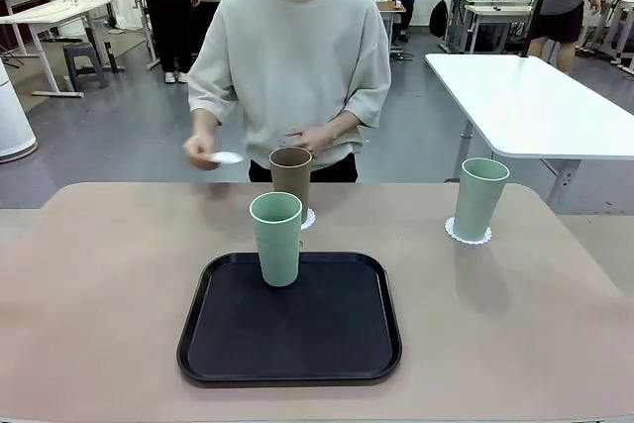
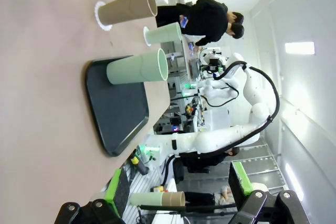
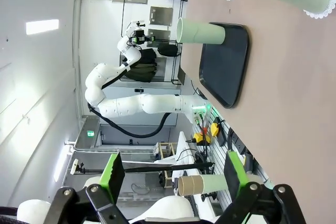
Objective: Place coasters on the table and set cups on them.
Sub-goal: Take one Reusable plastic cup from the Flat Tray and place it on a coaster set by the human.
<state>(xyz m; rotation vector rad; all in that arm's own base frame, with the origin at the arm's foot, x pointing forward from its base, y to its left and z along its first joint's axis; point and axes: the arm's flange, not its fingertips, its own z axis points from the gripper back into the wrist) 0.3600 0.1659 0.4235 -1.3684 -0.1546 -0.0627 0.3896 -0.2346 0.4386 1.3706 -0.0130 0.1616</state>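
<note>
left claw open | right claw open | brown cup on centre coaster, desk far side | mint cup on right coaster | other mint cup on tray, near | third coaster held in person's hand, far left

Bright, even overhead light fills the front view. The plain beige-tan matte bench shows no glare, and the black rounded-square tray lays only a thin, soft shadow along its near rim. Both wrist views bend straight lines toward the edges. A rectangular white ceiling light panel burns out to pure white in the left wrist view, as does a second ceiling panel in the right.
</note>
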